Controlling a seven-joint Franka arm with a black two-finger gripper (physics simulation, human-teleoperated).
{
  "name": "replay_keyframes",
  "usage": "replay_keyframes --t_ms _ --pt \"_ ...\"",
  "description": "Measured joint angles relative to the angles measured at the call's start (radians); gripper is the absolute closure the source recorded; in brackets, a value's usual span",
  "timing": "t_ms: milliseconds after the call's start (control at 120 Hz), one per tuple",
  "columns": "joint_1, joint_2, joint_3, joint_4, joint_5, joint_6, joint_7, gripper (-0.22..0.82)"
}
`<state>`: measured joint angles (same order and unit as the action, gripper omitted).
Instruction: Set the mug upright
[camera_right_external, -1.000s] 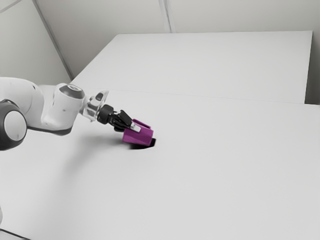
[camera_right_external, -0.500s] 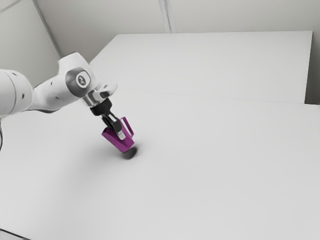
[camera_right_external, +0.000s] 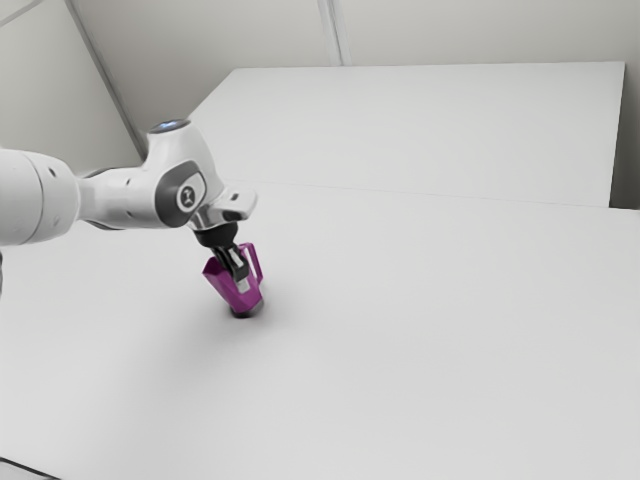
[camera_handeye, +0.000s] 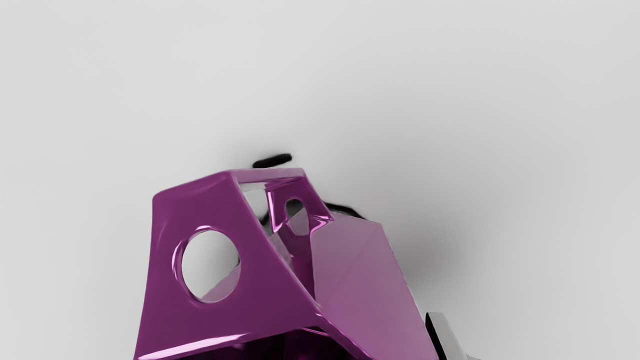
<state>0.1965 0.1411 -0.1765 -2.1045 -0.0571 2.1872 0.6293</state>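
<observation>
Mug tilt reduced; mug held, not yet upright.
The purple mug (camera_right_external: 232, 290) stood steeper than 0.5 s earlier but still leaned, mouth toward the exterior view's left, which brought it nearer the required pose. Base contact with the table (camera_right_external: 420, 330) could not be confirmed. The body was glossy and flat-faceted; the handle (camera_right_external: 259, 264) was angular. The gripper (camera_right_external: 242, 284) was clamped on the mug, 1 pale fingertip (camera_handeye: 446, 336) beside its wall. The tabletop was matte, smooth and pale.
</observation>
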Motion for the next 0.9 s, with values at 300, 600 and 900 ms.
replay_keyframes --t_ms 300,600,900 --pt "-0.005 0.003 0.000 -0.002 0.003 0.011 -0.038 0.27" --pt "-0.011 -0.088 -0.027 0.010 0.003 -0.026 -0.065 0.06" --pt "-0.039 -0.127 -0.049 0.298 0.065 -0.237 -0.241 0.02"
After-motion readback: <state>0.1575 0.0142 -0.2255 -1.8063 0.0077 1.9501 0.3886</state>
